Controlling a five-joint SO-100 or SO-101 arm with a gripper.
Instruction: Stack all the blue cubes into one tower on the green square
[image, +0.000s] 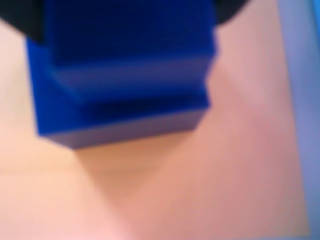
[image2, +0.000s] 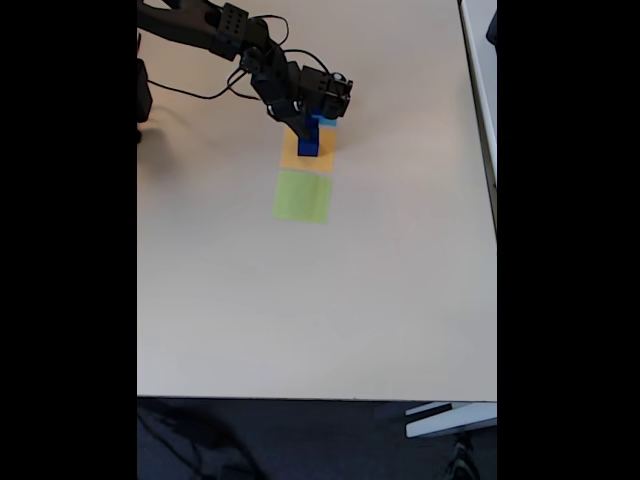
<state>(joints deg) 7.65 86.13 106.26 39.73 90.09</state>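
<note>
In the fixed view the arm comes in from the upper left corner of the table, reaches rightward and bends down at the wrist, so the gripper hangs over the row of flat squares. Directly under it stands the tower of blue cubes, resting on the orange square — not on the green square, which lies bare just below it in that view, the two patches nearly edge to edge. A sliver of the light-blue square peeks out on the far side of the tower. The black fingers sit right at the tower's top, but from here I cannot tell whether they are pinching a cube or standing spread around it. The wrist view is badly blurred: the tower shows as stepped blue blocks at the upper left, dark finger shapes at the top corners beside it, orange surface beneath — and a light-blue strip down the right edge.
</note>
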